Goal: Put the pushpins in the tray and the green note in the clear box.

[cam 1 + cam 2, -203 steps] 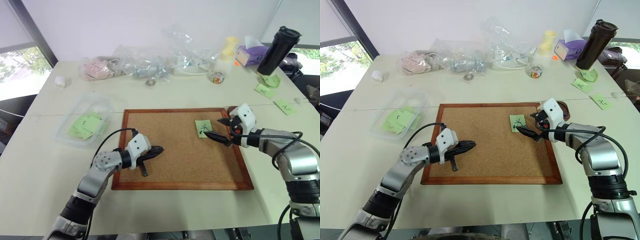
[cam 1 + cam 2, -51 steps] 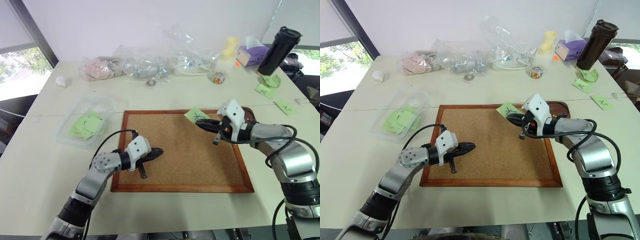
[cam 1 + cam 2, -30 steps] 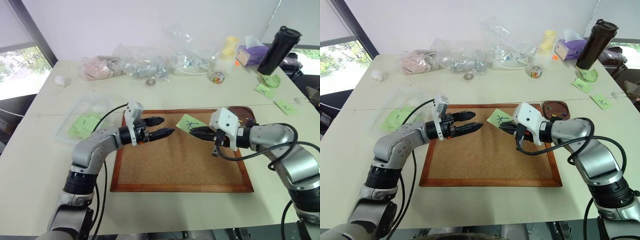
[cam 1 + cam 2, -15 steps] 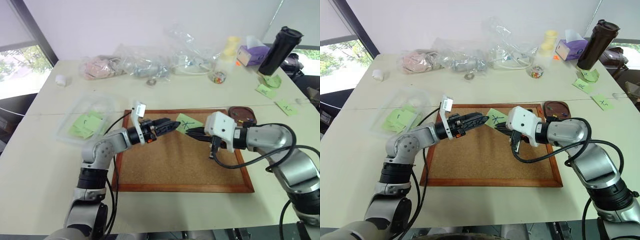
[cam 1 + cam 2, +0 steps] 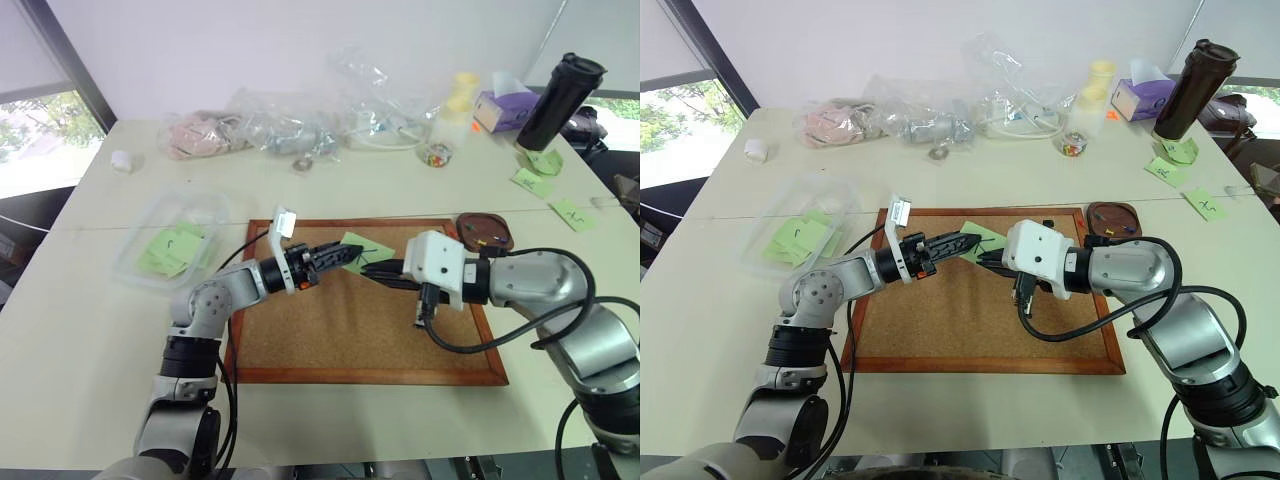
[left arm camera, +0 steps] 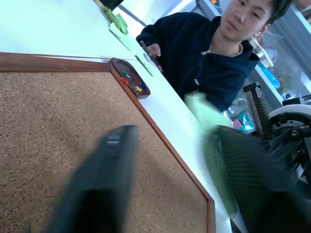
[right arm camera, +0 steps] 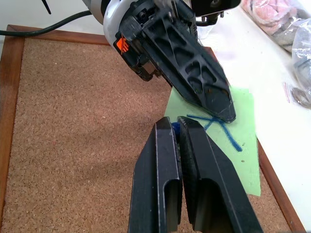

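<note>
You are mid hand-over of the green note (image 5: 980,239) above the corkboard (image 5: 970,310): your right pincer (image 7: 179,127) is fully closed on its near edge, and your left pincer (image 5: 970,243), narrowed from the opposite side, meets the same sheet, though a firm grip there cannot be confirmed. Next, judge the left hold secure, release the right, and carry the note to the clear box (image 5: 170,242), well beyond the left pincer; the tray (image 5: 485,230) with pushpins (image 6: 132,83) sits past the right pincer on the desk (image 5: 400,185).

Surface: a pale table (image 5: 90,330).
Centre: a wood-framed corkboard (image 5: 340,330) lay flat.
Left of it: a clear box (image 5: 170,240).
Right corner: a brown tray (image 5: 487,230).
Far edge: clear plastic bags (image 5: 300,125), a tissue box (image 5: 500,108), a dark tumbler (image 5: 560,100).
</note>
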